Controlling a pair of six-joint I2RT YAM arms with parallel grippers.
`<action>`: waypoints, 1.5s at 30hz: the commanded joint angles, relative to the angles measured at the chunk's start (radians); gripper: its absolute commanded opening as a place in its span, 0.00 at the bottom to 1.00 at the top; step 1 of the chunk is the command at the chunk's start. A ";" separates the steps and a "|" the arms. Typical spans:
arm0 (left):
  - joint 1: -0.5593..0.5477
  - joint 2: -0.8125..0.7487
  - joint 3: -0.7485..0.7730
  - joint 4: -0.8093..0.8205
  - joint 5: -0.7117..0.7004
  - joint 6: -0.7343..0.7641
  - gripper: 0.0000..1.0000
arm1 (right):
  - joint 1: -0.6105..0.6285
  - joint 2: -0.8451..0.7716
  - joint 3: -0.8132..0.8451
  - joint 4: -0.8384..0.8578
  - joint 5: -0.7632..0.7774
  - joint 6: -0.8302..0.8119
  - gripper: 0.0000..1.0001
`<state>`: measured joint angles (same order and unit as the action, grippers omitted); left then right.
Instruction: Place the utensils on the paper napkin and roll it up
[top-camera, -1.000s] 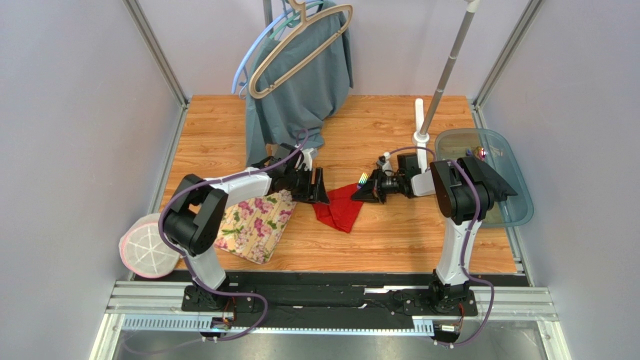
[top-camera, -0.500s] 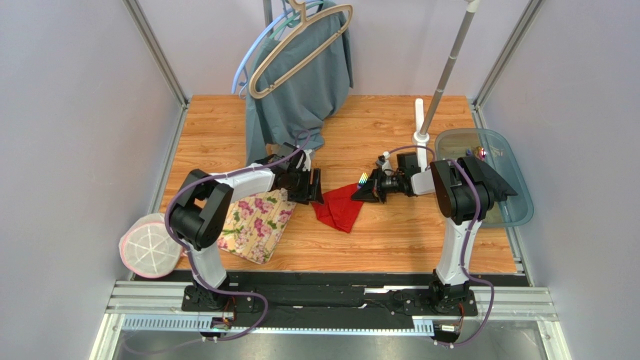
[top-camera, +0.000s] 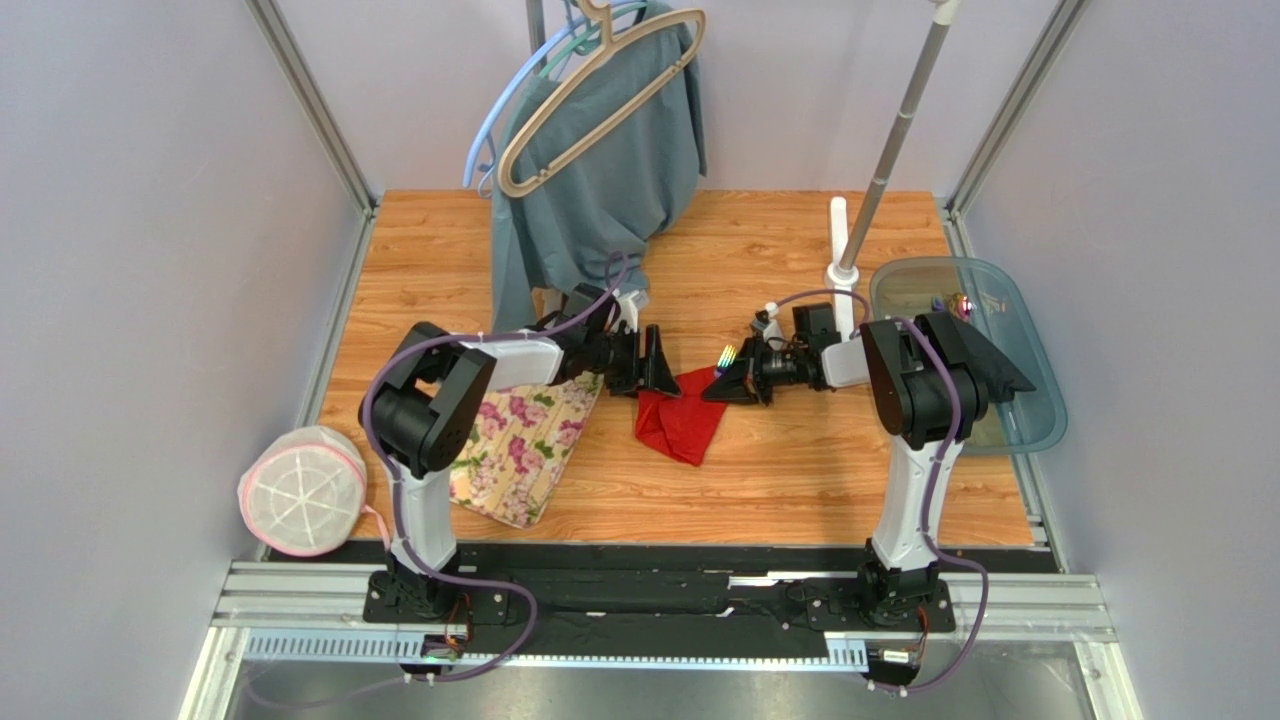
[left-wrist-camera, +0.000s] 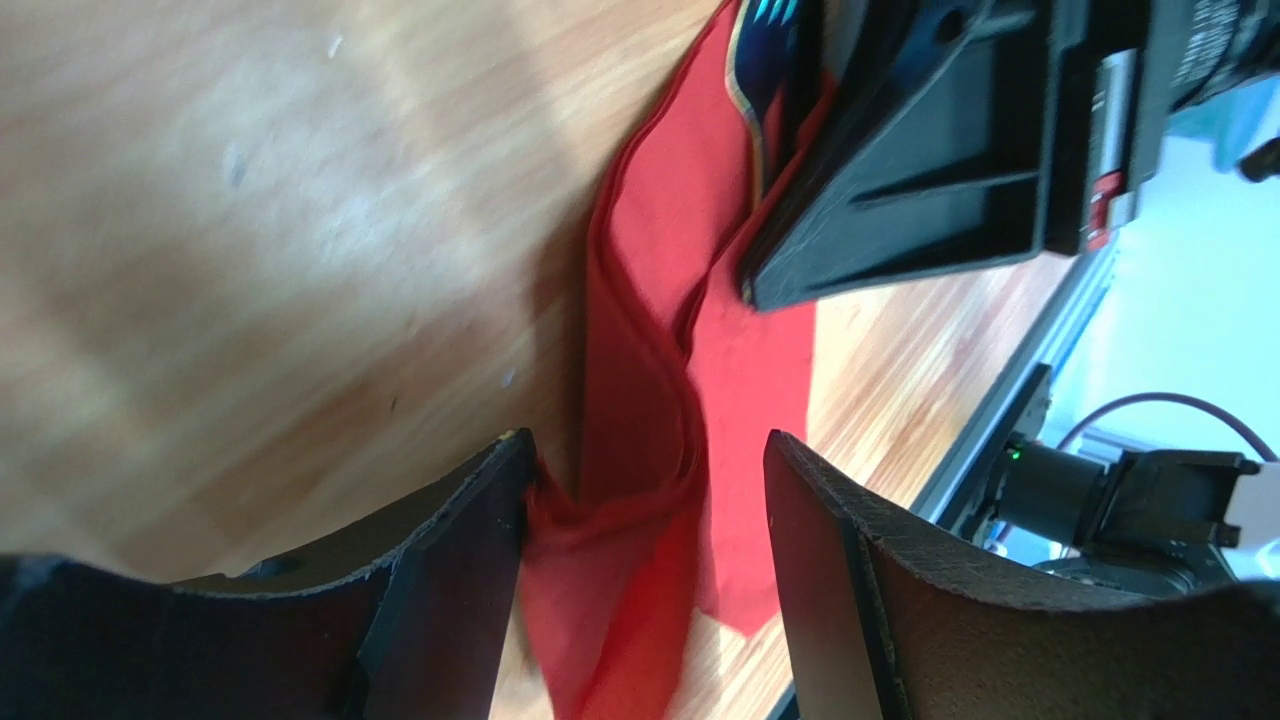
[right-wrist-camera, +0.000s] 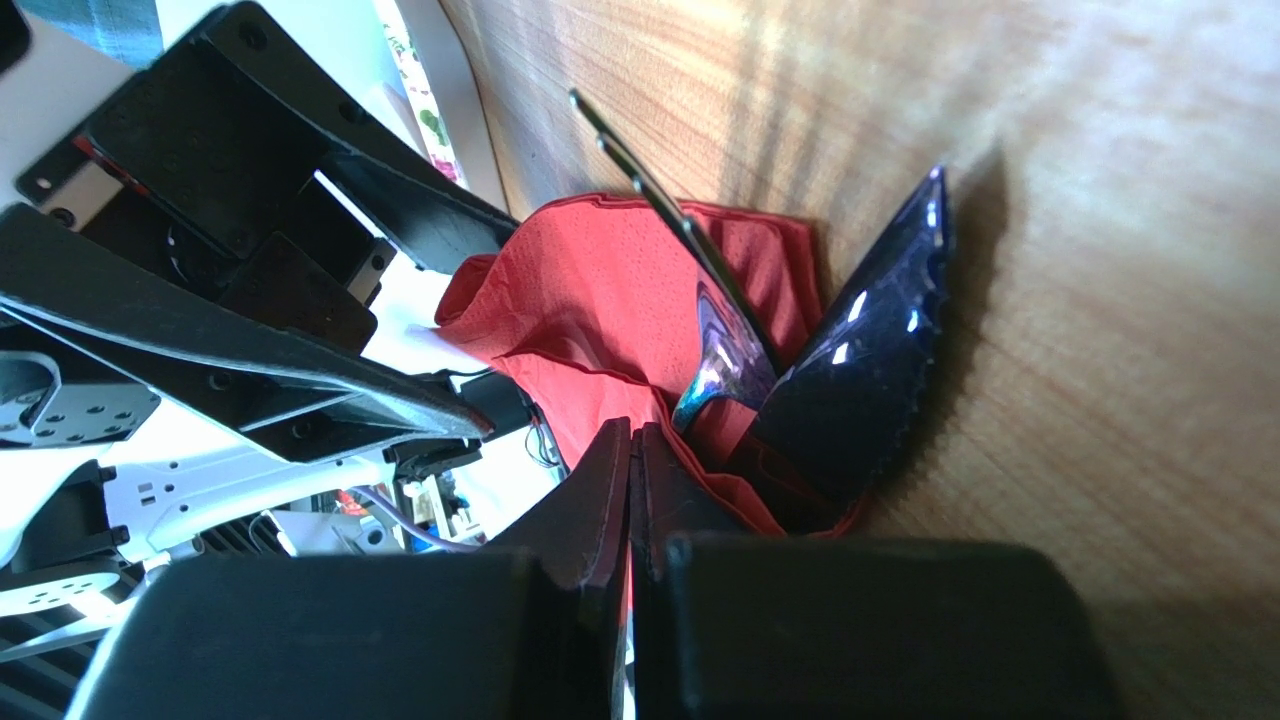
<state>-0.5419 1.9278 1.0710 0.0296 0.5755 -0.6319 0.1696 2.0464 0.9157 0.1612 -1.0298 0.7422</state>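
The red paper napkin (top-camera: 684, 423) lies crumpled and partly folded on the wooden table. The utensils (top-camera: 727, 357) stick out of its right corner with their coloured ends up. In the right wrist view the dark purple piece (right-wrist-camera: 864, 360) and thin handles (right-wrist-camera: 661, 203) rest in the napkin (right-wrist-camera: 586, 315). My right gripper (top-camera: 739, 384) (right-wrist-camera: 631, 435) is shut on the napkin's edge beside them. My left gripper (top-camera: 657, 362) (left-wrist-camera: 646, 450) is open at the napkin's left corner, and a raised fold of napkin (left-wrist-camera: 639, 375) stands between its jaws.
A cream floral cloth (top-camera: 519, 443) lies left of the napkin under the left arm. A grey-green garment (top-camera: 601, 180) behind a beige hanger (top-camera: 601, 90) hangs at the back. A white stand (top-camera: 845, 263) and a clear tray (top-camera: 984, 360) are at the right. A round white pad (top-camera: 301, 492) is front left.
My left gripper has edged right at the napkin's left corner. The right gripper and the utensils have stayed put.
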 joint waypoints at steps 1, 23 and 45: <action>-0.003 0.080 0.030 0.084 0.023 0.011 0.68 | 0.005 0.049 -0.009 -0.074 0.142 -0.058 0.00; 0.102 -0.052 -0.105 0.064 0.155 -0.026 0.32 | 0.016 0.047 0.008 -0.107 0.162 -0.084 0.00; -0.015 -0.082 -0.075 0.185 0.215 -0.149 0.06 | 0.047 0.049 0.034 -0.152 0.197 -0.106 0.00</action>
<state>-0.5186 1.8828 0.9741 0.1452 0.7624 -0.7460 0.2111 2.0480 0.9569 0.0891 -0.9802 0.6983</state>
